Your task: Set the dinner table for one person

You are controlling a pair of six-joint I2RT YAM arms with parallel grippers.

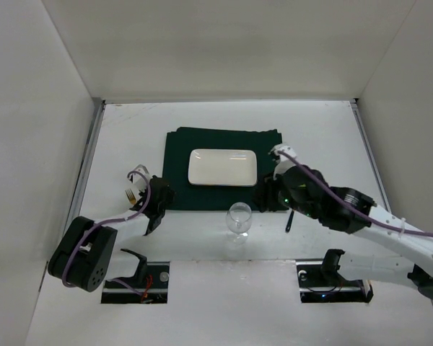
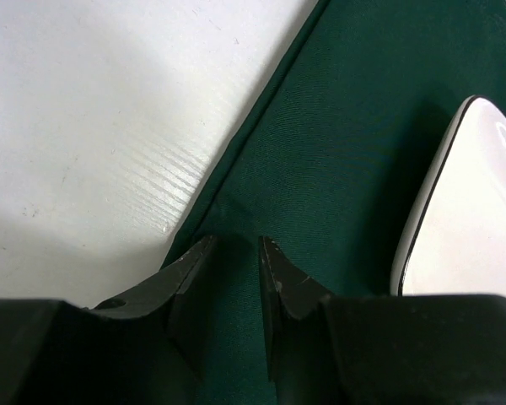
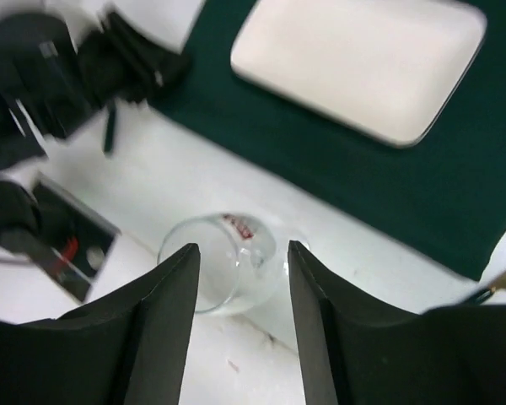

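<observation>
left end effector (image 2: 236,242) was barely spread, right end effector (image 3: 243,249) about half spread, clear wine glass (image 1: 238,216) at six o'clock of dark green cloth placemat (image 1: 177,166)

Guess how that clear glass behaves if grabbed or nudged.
The glass looks thin, smooth and clear: probably fragile and slippery in a grip. It stands upright on the dinner table, round-walled, so a sideways push may tip it and set it rolling.
</observation>
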